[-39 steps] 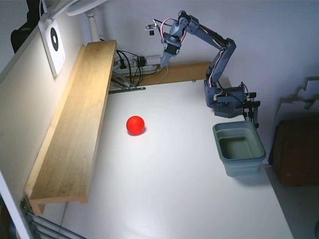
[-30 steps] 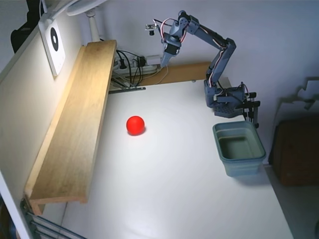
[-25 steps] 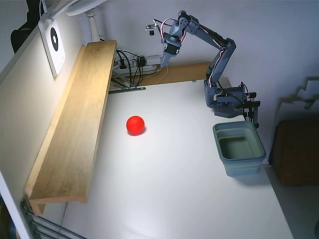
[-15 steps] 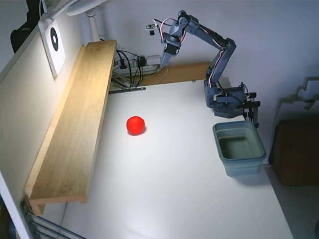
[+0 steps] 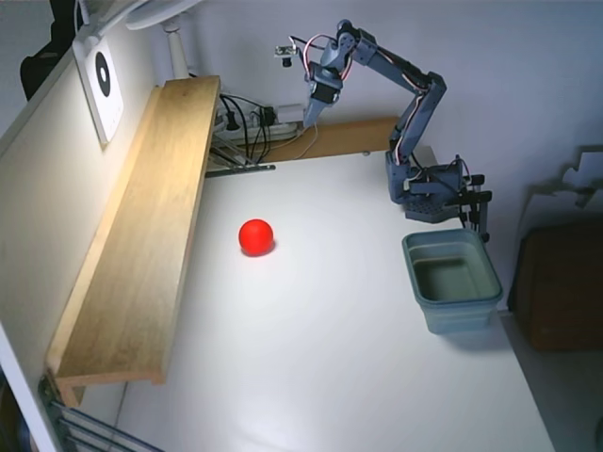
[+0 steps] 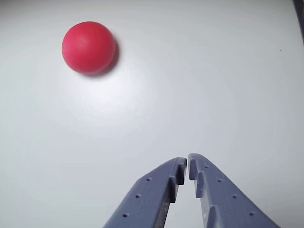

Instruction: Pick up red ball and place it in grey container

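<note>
1. I see my gripper (image 6: 186, 164) clenched on nothing, raised over the desk's (image 5: 320, 377) far edge.
2. The red ball (image 5: 255, 236) lies mid-desk; the grey container (image 5: 452, 281) sits at the right edge.

One red ball (image 5: 255, 236), one grey container (image 5: 451, 280).

Home hobby desk: white table (image 5: 320, 358), wooden shelf (image 5: 141, 235), tangled cables (image 5: 247, 121), lamp base (image 5: 175, 47).

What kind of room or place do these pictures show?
Probably a home or hobby workbench: a white table against a wall, a long wooden shelf board, tangled black cables at the back, and a small blue-grey robot arm clamped at the table's edge.
</note>
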Controlling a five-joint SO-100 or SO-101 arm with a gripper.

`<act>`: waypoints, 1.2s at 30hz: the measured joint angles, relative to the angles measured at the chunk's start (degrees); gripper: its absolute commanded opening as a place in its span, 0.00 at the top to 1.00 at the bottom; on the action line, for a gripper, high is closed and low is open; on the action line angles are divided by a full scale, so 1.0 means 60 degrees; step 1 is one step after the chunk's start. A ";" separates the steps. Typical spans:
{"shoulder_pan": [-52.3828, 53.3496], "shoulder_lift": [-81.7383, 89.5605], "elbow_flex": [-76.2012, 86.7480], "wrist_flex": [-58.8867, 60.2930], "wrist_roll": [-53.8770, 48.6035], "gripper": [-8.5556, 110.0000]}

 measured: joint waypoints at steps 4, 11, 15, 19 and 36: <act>0.0000 0.0000 0.0000 0.0000 0.0000 0.95; 0.0000 0.0000 0.0000 0.0000 0.0000 0.95; 0.0000 0.0000 0.0000 0.0000 0.0000 0.95; 0.0000 0.0000 0.0000 0.0000 0.0000 0.95; -0.0015 0.0000 0.0000 0.0000 0.0000 0.61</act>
